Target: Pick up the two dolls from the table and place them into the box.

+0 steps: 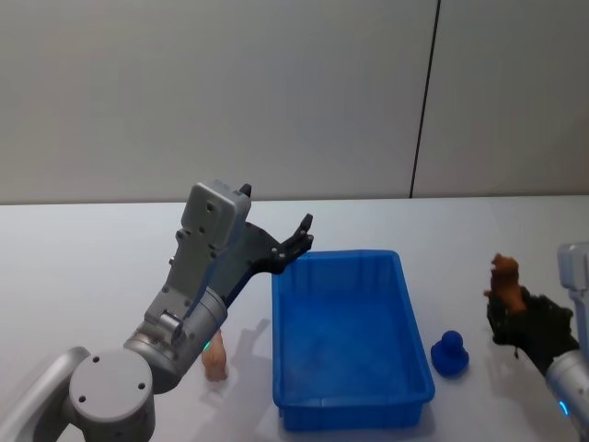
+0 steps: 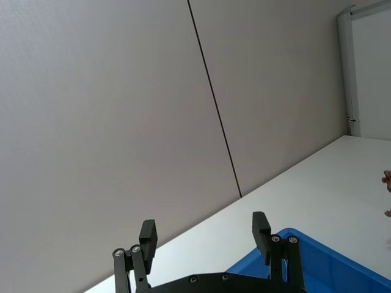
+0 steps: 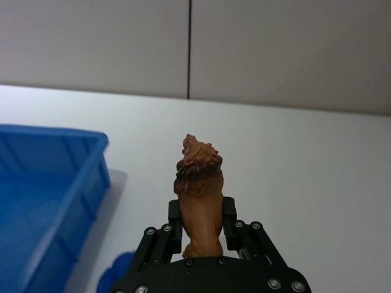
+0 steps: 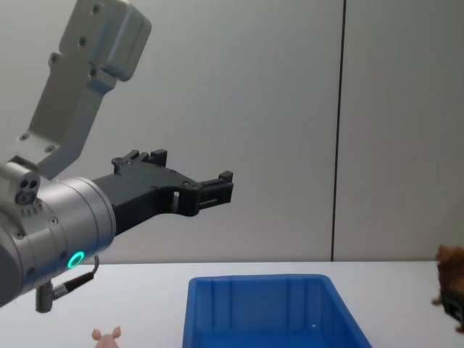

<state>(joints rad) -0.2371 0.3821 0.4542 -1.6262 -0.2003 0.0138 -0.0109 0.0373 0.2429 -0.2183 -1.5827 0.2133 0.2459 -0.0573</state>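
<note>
**Two dolls, one box: brown doll in the claw, pink doll on the counter**

- **Right claw** (image 3: 201, 215): closed on the lower body of the brown doll (image 3: 198, 174). It holds the doll head-up, clear of the counter (image 1: 110, 249) and out to the right of the box (image 1: 410, 318). The upright, low grip probably lets the doll drop cleanly once it is over the rim.
- **Left claw** (image 2: 204, 235): fingers spread wide with nothing between them. It is raised high near the box's far left corner, probably to keep it out of the way.
- **Pink doll** (image 1: 214, 363): stands on the counter left of the box's near corner, apart from the wall and below the left arm. It has not yet been collected.
- **Box**: top open, inside empty and broad.
- **Small blue toy** (image 1: 450, 354): on the counter just beside the box's right wall, between that wall and the right claw.
- **Clearance**: the route inward crosses the blue toy and the right rim. Both are low, but the held doll must be lifted higher to pass. The counter elsewhere is open.
</note>
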